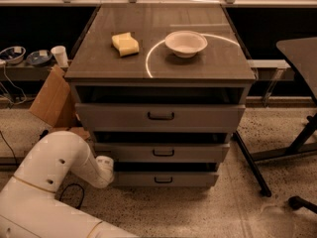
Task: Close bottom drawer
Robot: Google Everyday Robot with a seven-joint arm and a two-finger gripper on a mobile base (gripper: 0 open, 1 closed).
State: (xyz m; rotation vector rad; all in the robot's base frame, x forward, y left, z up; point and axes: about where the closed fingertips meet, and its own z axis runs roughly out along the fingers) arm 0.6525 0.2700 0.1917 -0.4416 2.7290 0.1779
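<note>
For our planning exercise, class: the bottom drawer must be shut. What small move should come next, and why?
Probably push the bottom drawer inward. The claw sits by the front's left end, and a dark gap above the front suggests it is not fully in.

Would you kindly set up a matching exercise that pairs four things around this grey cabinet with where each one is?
Things:
1. yellow rectangular sponge
2. round white bowl
3. plain grey bottom drawer with black bar handle
4. gripper on the white arm

Places:
A. beside the lowest drawer's left end
B. right on the grey cabinet top
C. lowest of three
D. left on the cabinet top

Pairs: 1-D, 2-B, 3-C, 4-A
</note>
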